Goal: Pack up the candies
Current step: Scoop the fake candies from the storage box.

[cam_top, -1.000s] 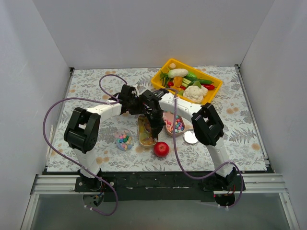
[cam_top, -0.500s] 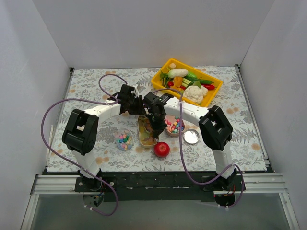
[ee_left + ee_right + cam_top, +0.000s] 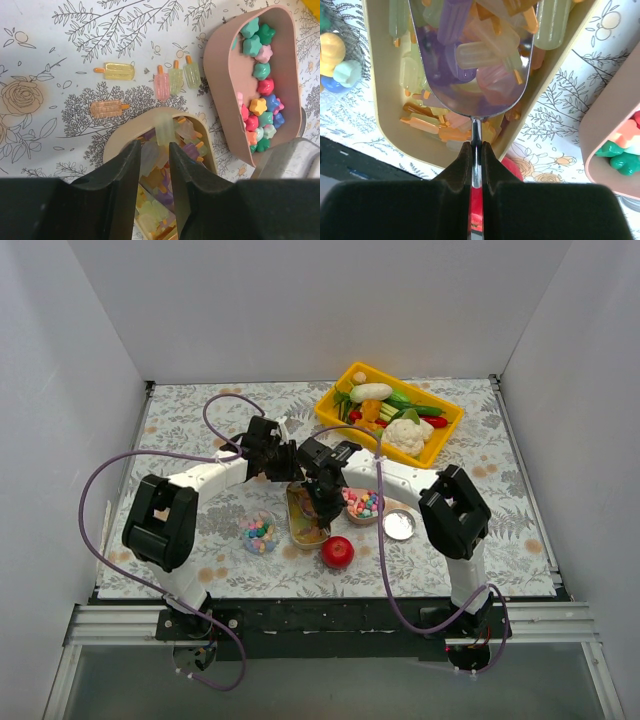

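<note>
Two white arms with black joints bend inward over a floral table (image 3: 180, 420), elbows out to the sides, wrists meeting near the centre.

The L arm rises from its base, folds at the elbow and reaches right. The L gripper (image 3: 154, 146) points down at the far end of a tan box (image 3: 112, 145) full of candies (image 3: 150, 215), which are small popsicle shapes in pale yellow, orange and amber. Its fingers (image 3: 131, 165) stand a narrow gap apart with nothing pinched btwn them. One pale candy (image 3: 164, 129) lies just past the tips, on the pile by the box rim.

The R arm mirrors it: elbow at right, forearm reaching left, wrist tipped down over the same box. The R gripper (image 3: 476, 150) is closed tight on the thin handle of a metal scoop (image 3: 470, 95). The scoop hangs over the box, heaped with candies, and more fill the box beneath it.

Five candies lie loose on the table just beyond the box: yellow (image 3: 119, 71), orange (image 3: 106, 107), pink (image 3: 162, 86) and two green (image 3: 176, 80).

A pink bowl (image 3: 225, 75) of star sweets sits just R of the box, and a clear cup (image 3: 258, 533) of mixed sweets sits just L of it. A red ball (image 3: 337, 551) is near the box's near end, with a round lid (image 3: 398, 525) beside the bowl. A yellow tray (image 3: 335, 400) of toy veg is at the far R of the table.
</note>
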You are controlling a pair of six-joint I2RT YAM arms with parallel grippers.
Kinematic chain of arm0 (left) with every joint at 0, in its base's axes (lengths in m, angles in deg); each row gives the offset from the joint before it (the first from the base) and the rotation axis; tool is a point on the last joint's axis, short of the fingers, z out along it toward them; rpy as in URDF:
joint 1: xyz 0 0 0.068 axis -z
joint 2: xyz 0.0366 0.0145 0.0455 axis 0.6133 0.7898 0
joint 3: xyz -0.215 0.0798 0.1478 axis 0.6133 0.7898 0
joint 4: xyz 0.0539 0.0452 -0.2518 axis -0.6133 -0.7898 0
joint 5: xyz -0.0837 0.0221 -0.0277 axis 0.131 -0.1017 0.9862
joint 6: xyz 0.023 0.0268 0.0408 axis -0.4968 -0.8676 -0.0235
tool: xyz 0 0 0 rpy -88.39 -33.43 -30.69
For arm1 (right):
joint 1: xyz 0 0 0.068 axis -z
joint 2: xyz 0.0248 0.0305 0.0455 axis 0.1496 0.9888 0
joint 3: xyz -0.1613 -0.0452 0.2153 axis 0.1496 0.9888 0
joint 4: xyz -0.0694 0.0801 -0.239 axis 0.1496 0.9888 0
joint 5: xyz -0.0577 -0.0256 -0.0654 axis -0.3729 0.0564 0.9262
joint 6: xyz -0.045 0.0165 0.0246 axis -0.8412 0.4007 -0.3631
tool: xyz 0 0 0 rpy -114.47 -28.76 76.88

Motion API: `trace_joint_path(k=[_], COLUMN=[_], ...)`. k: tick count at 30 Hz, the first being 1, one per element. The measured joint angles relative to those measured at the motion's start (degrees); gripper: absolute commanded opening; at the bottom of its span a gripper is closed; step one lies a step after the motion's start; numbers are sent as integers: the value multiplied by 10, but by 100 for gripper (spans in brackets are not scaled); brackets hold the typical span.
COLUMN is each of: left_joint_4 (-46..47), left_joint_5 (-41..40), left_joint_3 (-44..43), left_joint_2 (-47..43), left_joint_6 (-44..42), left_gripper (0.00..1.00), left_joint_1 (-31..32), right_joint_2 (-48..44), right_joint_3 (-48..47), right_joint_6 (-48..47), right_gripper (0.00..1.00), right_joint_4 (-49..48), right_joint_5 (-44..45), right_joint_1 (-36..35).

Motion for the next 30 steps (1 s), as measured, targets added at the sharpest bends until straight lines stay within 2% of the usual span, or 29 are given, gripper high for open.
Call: trace_joint_path(k=[10,22,30], left_joint_4=[-14,-21,-45], left_joint_5=[18,55,48], left_joint_3=[2,28,0], left_joint_2=[-9,-24,-56], left_joint_6=[-3,-6,11], left_gripper=[29,29,34], left_joint_1=[2,3,3], right_joint_2=[-31,-94,-130], right_joint_3=[38,133,187], right_joint_6=[-12,-24,-30], right_gripper=[1,1,1], right_joint_4=[-39,-139,-207], right_joint_5=[48,90,133], right_joint_1=[-16,-24,-39])
